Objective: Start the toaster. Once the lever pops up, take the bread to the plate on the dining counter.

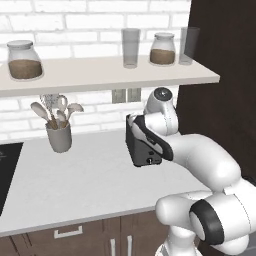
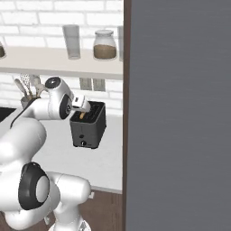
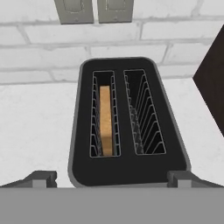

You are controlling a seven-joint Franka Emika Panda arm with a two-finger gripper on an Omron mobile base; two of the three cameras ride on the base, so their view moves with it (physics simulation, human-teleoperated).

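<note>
The dark grey toaster [image 3: 127, 175] stands on the grey-white worktop by the brick wall, also seen as toaster [image 1: 145, 150] and toaster [image 2: 89, 128]. A tan slice of bread [image 3: 105, 120] sits low in its left slot, and the right slot is empty. The bread's [image 2: 82, 115] top edge stays down inside the slot. My gripper [image 3: 111, 179] hangs just above the toaster's front edge, open, its two fingertips [image 3: 41, 178] wide apart with nothing between them. The gripper [image 2: 85, 108] hovers over the toaster's top. The plate and the dining counter are out of view.
A grey utensil holder [image 1: 59, 136] with spoons stands left of the toaster. The shelf [image 1: 100, 70] above carries jars and glasses. A tall dark cabinet [image 1: 220, 100] closes off the right side. A black cooktop [image 1: 7, 165] lies at the far left. Wall outlets [image 3: 94, 11] sit behind the toaster.
</note>
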